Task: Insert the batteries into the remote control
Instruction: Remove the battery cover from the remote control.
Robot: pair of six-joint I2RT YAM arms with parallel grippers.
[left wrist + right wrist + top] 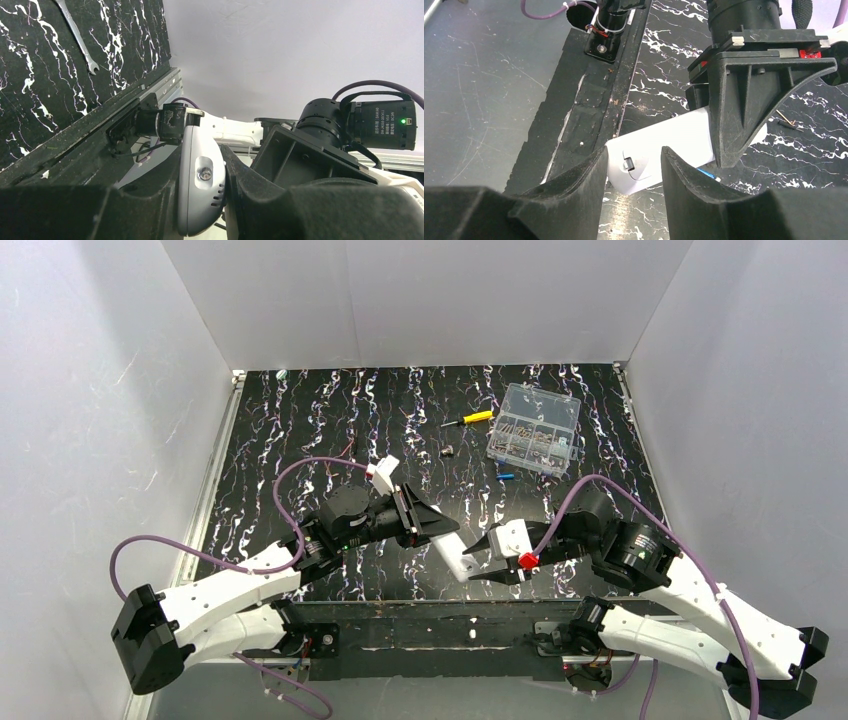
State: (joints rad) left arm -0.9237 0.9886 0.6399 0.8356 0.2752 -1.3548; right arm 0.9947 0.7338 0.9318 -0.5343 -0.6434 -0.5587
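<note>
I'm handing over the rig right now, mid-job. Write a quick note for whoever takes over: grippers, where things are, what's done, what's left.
Left gripper: shut on the remote control, near the table's front edge.
Right gripper: open around the remote's other end.
Battery: one blue cell lies on the table beside the clear compartment box.
Done: the remote is gripped by the left arm.
Left: no battery is in a gripper, so fetch and load them. Whether any cell is already inside the remote cannot be seen.

remote control [455, 560]: white, seemingly back-up, near front edge | battery [505, 477]: blue, lying mid-table
</note>
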